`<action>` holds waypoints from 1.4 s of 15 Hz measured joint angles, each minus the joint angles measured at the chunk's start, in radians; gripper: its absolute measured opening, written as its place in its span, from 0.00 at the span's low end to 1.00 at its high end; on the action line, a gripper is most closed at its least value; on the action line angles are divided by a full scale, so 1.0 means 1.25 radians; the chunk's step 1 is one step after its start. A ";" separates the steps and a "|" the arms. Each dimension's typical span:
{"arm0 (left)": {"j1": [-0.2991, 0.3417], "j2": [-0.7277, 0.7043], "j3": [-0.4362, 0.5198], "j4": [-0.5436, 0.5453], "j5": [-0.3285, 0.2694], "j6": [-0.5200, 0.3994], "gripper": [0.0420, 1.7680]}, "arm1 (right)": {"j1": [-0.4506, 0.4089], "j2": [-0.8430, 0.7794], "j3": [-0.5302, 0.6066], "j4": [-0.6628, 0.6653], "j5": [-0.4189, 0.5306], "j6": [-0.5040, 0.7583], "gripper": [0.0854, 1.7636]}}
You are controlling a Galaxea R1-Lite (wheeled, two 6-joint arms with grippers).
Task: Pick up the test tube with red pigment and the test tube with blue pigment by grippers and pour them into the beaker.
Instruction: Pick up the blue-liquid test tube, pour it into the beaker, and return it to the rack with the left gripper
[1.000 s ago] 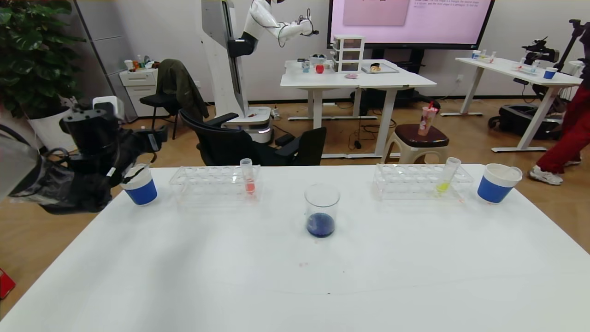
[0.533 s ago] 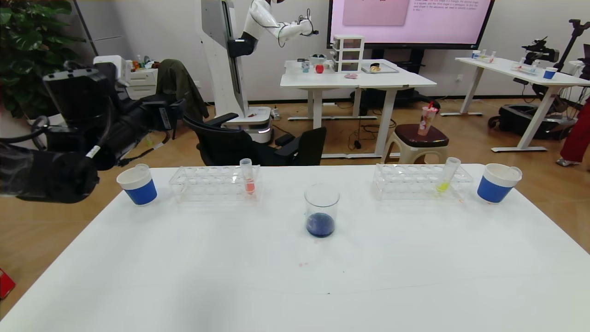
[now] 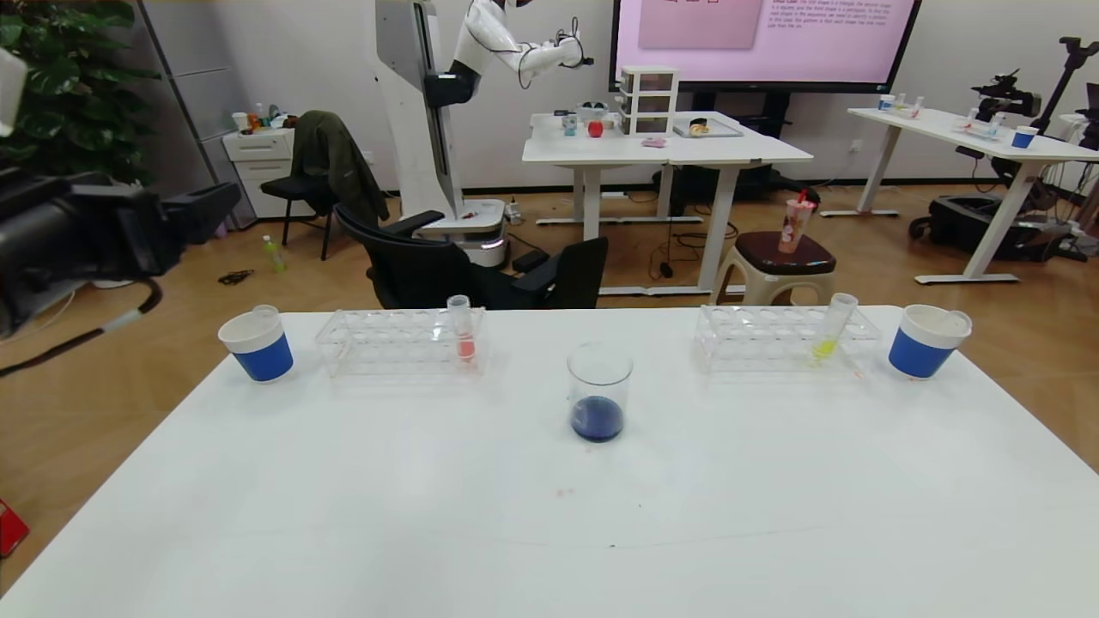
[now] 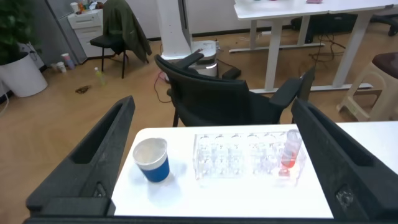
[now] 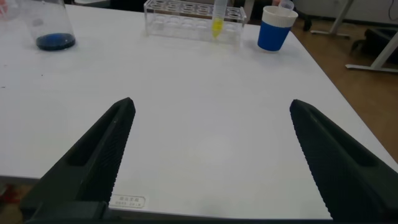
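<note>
The test tube with red pigment stands upright at the right end of the left clear rack; it also shows in the left wrist view. The beaker stands at the table's middle and holds dark blue liquid; it also shows in the right wrist view. No tube with blue liquid shows. My left gripper is open and empty, raised off the table's far-left corner, above and left of the left cup; its jaws frame the cup and rack. My right gripper is open and empty over bare table, out of the head view.
A blue-banded paper cup stands left of the left rack. A second rack holds a tilted yellow-green tube, with another cup beside it. A black office chair stands behind the table's far edge.
My left gripper has lifted away from the left paper cup, rising and drawing back to the left. Nothing on the table has moved.
</note>
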 joint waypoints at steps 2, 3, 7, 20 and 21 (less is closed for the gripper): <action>0.005 -0.129 0.064 0.090 0.007 0.013 0.99 | 0.000 0.000 0.000 0.000 0.000 0.000 0.98; 0.008 -0.194 0.091 0.148 0.012 0.017 0.99 | 0.000 0.000 0.000 0.000 0.000 0.000 0.98; 0.015 -0.467 0.152 0.430 0.039 0.019 0.99 | 0.000 0.000 0.000 0.000 0.000 0.000 0.98; 0.065 -1.005 0.451 0.416 -0.089 -0.026 0.99 | 0.000 0.000 0.000 0.000 0.000 0.000 0.98; 0.066 -1.011 0.525 0.372 -0.093 -0.021 0.99 | 0.000 0.000 0.000 0.000 0.000 0.000 0.98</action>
